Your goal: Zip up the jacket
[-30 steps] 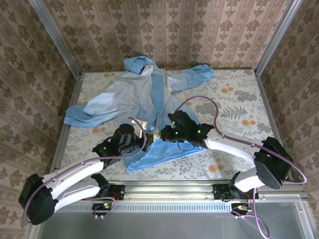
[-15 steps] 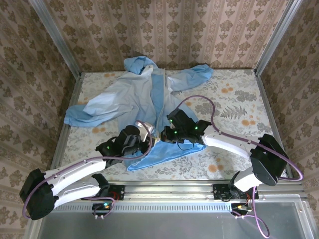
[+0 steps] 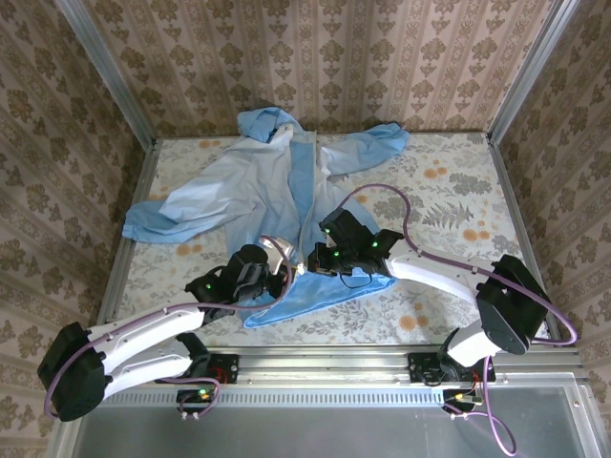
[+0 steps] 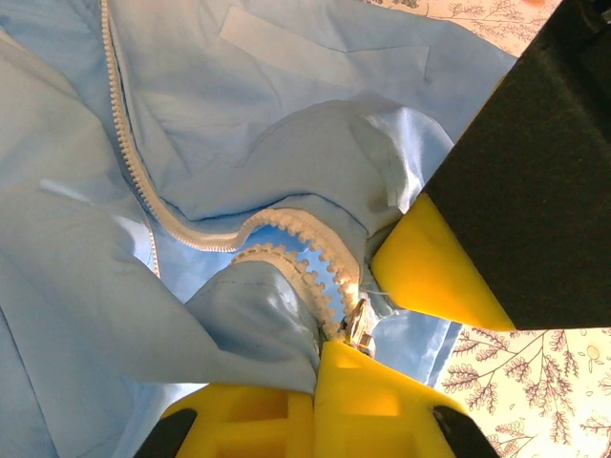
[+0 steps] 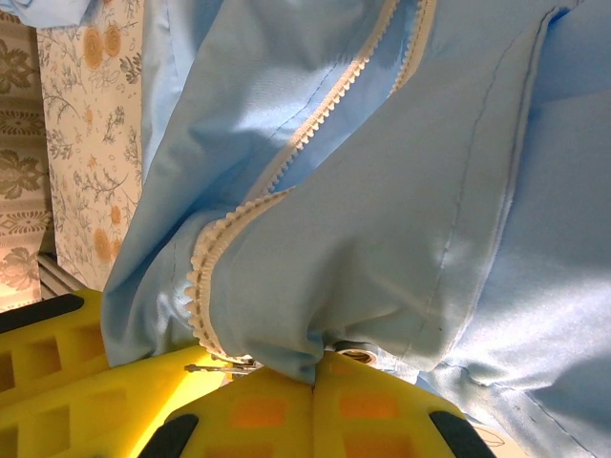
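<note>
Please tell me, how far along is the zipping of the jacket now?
Done: the left gripper and right gripper are both shut on the jacket at its bottom hem, beside the zipper slider. In hand: apparently getting the zipper started there. Left: nearly everything; the two rows of teeth lie apart above the slider, so the front is open.

I'm seeing my right gripper pinching a fold of the jacket, its yellow fingers pressing together on it. The whitish zipper strip is running up from there, with floral tabletop showing at left.
</note>
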`<control>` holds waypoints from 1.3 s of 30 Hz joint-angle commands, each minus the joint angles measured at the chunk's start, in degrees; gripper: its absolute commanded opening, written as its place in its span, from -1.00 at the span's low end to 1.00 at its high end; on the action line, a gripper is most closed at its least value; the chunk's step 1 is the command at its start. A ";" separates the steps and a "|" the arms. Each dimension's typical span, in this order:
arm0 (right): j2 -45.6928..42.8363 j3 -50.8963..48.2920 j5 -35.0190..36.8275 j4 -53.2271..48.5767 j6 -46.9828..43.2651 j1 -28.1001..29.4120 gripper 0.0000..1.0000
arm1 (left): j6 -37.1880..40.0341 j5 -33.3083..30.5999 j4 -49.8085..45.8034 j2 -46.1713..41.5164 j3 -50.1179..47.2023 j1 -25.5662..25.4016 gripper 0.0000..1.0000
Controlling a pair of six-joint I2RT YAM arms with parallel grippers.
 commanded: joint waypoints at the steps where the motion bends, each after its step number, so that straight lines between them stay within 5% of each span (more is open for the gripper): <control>1: 1.27 1.85 -0.64 0.33 0.40 -0.63 -1.00 | 0.37 1.29 -0.36 -1.43 0.51 -0.37 -1.00; 24: 0.40 0.33 -4.52 0.90 3.78 -2.19 -1.00 | -1.11 3.26 5.99 -0.23 -5.44 -2.32 -1.00; 33: 0.93 -0.94 -4.07 1.72 3.69 -2.23 -1.00 | -9.56 15.20 7.26 -11.55 -8.42 9.41 -0.01; 39: 0.59 -0.94 -3.96 1.72 3.65 -2.12 -1.00 | -20.20 21.12 9.25 -16.24 -11.20 15.56 0.26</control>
